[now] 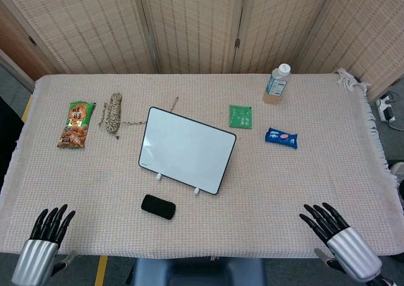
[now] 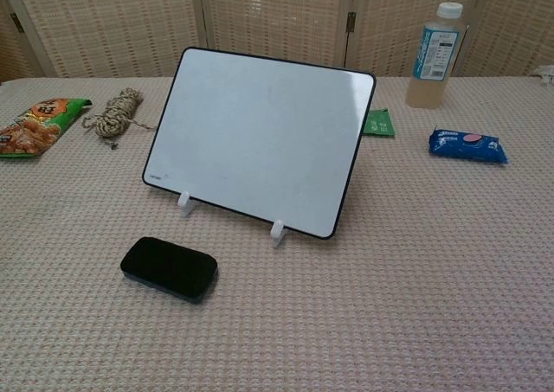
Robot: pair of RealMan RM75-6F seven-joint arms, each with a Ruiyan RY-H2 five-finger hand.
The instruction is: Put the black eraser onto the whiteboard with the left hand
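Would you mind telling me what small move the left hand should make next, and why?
Probably reach the left hand forward and rightward toward the black eraser: the hand is open at the table's near edge, and the eraser lies untouched in front of the whiteboard.

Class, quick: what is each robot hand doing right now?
Left hand: open, holding nothing.
Right hand: open, holding nothing.

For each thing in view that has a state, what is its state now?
whiteboard: propped tilted on white feet, blank
black eraser: lying on the cloth, apart from the board
bottle: upright, capped
rope: coiled
snack bag: lying flat
left hand: holds nothing
right hand: holds nothing
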